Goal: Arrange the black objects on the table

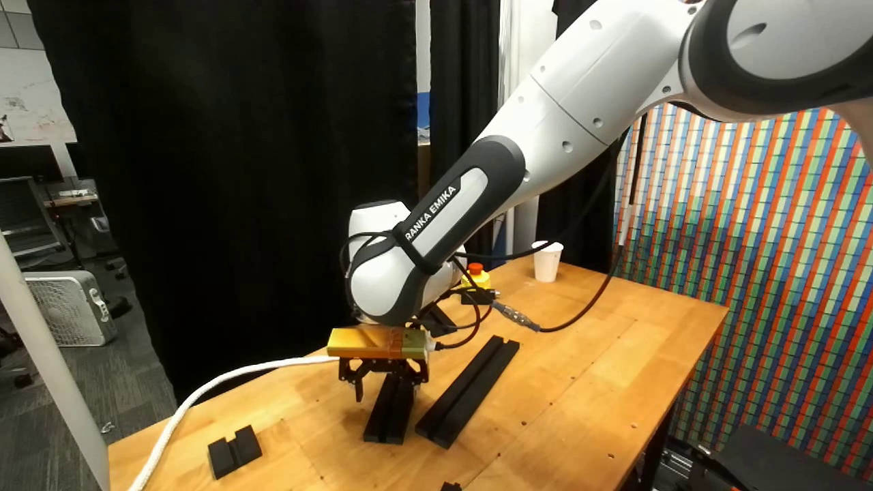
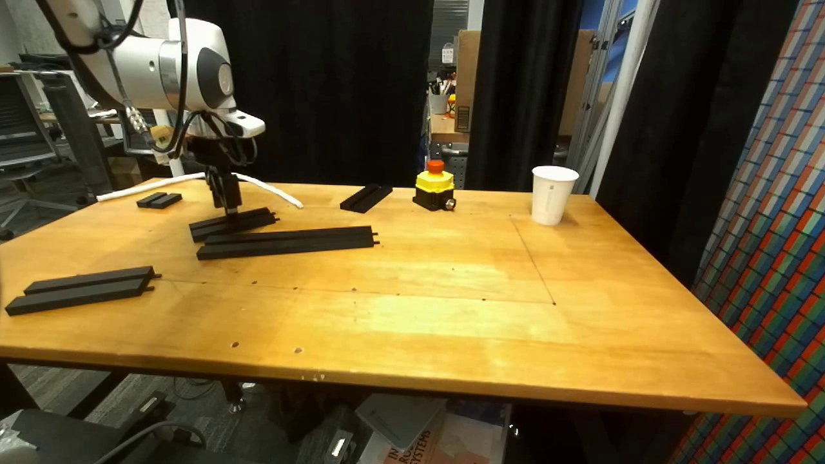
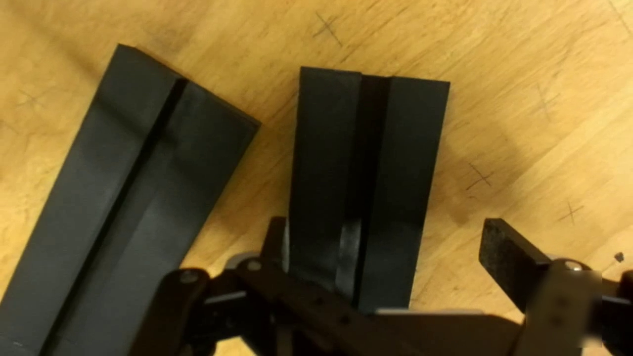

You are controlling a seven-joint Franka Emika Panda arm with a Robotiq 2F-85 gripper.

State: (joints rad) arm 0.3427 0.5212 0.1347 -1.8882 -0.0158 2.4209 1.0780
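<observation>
"Where do we find the pincer?"

"Low over the surface, its fingers spread wide on either side of the short grooved bar. From the wrist we see one finger right by the bar's edge, though we can't tell whether they touch; the other stands well clear, with wood showing between."

"And the long grooved bar?"

"Flat on the surface just beside the short one. In the wrist view we make out a slim gap between their ends, widening along their length, so the two lie at an angle."

"Which other black pieces do we have?"

"Three more in an exterior view, all lying flat. We see the small block near the white cord, and the slanted piece toward the far edge, near the yellow box with its red button. The third piece lies at the left of that view, well apart from the small block, with two pins poking from its end."

"Do we see pins elsewhere?"

"Yes, on the short and long bars too."

"And the white cup?"

"Upright in both exterior views, well apart from the bars."
</observation>
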